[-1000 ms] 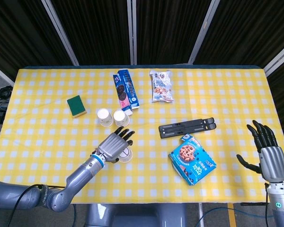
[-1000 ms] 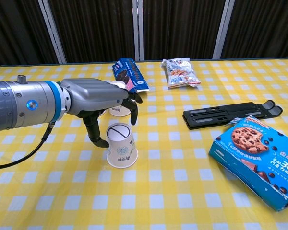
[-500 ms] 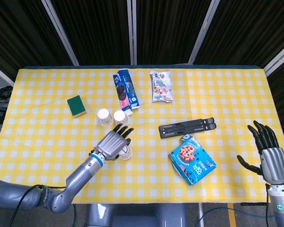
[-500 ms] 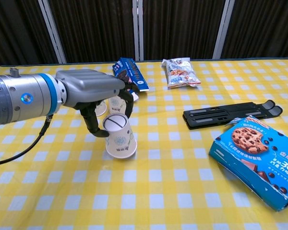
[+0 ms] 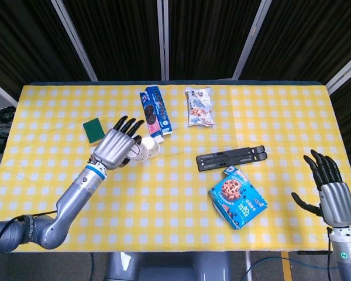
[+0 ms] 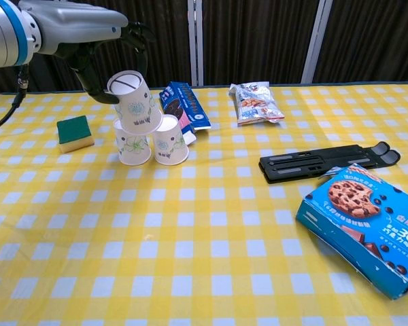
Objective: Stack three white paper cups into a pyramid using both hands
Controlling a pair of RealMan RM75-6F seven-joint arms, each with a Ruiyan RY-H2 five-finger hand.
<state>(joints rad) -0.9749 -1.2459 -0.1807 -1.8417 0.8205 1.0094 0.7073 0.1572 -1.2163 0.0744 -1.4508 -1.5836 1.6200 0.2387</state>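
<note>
My left hand point(image 6: 81, 34) grips an upside-down white paper cup point(image 6: 134, 102) from above, up in the air and tilted. Its rim hangs just over two more white cups, the left cup point(image 6: 132, 142) and the right cup point(image 6: 170, 141), which stand upside down side by side on the yellow checked table point(image 6: 190, 272). I cannot tell whether the held cup touches them. From the head camera the left hand point(image 5: 116, 146) covers most of the cups point(image 5: 152, 148). My right hand point(image 5: 333, 196) hovers open over the table's near right corner, holding nothing.
A green sponge point(image 6: 75, 132) lies left of the cups and a blue biscuit box point(image 6: 185, 105) just behind them. A snack bag point(image 6: 256, 102) sits further back. On the right lie a black folding stand point(image 6: 330, 161) and a blue cookie box point(image 6: 367, 227).
The left hand has lifted the cup from the near middle of the table and carried it back and left, over the two standing cups. The right hand has barely moved.
</note>
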